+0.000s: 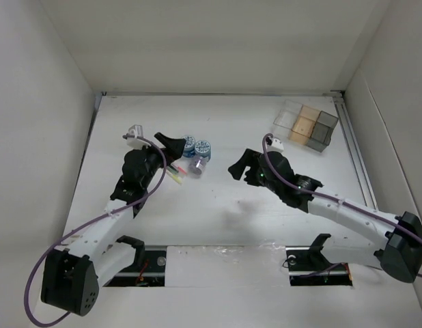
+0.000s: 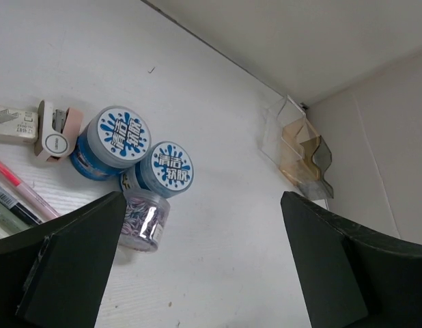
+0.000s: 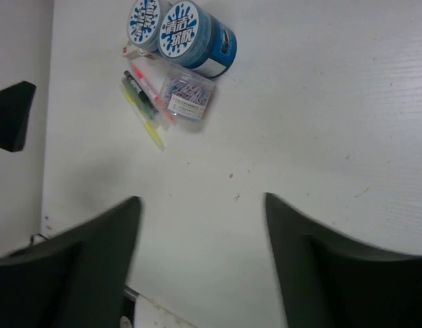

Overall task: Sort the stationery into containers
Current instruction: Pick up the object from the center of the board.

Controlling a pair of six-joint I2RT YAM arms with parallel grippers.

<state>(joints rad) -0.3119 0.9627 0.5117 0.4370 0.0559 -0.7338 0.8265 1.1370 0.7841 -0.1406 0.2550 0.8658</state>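
Brightly and evenly lit from overhead, with diffuse white light thrown back off pale walls and no hard shadow anywhere. In the top view, only a faint grey smudge of shadow on the counter (image 1: 197,212) below the right arm, plus a thin streak of glare along the near edge. Crisp in the left wrist view on the blue jars (image 2: 115,140), with a white glint down the silvery-lavender cylinder (image 2: 146,219) – dark and slightly soft at the left gripper (image 2: 203,229). Softer and cooler in the right wrist view – smeared at the edges of the right gripper (image 3: 203,219), dimmer toward the left side.
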